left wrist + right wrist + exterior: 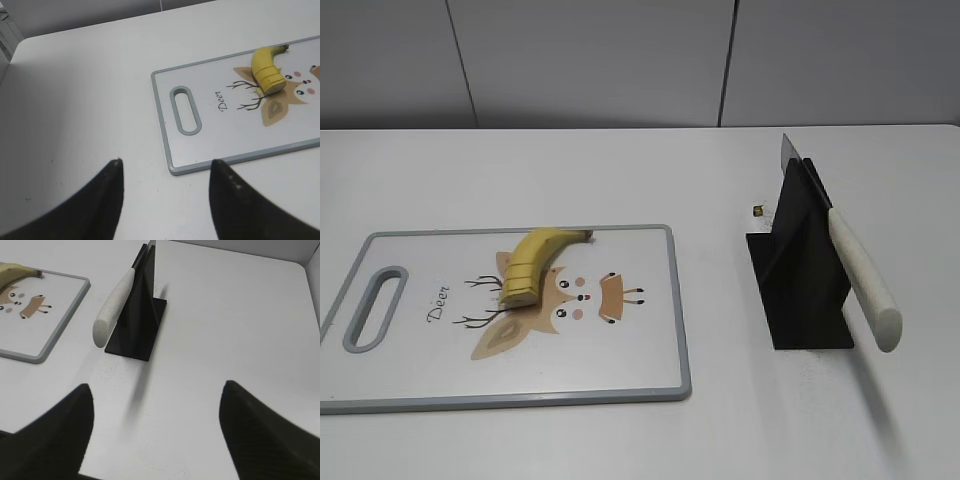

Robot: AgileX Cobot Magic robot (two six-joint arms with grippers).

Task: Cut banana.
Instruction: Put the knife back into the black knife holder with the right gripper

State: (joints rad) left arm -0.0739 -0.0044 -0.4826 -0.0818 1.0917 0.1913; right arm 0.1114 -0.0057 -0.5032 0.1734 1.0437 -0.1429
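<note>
The banana point(534, 263), short, curved and yellow with faint slice lines near its blunt end, lies on the deer-print cutting board point(650, 340). It also shows in the left wrist view point(266, 68) and, partly, at the edge of the right wrist view point(15, 272). The knife point(860, 283), with a white handle, rests in a black stand point(800, 290); it also shows in the right wrist view point(114, 305). My left gripper point(165, 162) is open and empty, near the board's handle corner. My right gripper point(156, 387) is open and empty, on the near side of the stand. Neither gripper shows in the exterior view.
The cutting board has a slot handle point(185, 110) at its left end. A small dark object point(757, 211) lies on the white table behind the stand. The table's far right edge point(312, 295) shows in the right wrist view.
</note>
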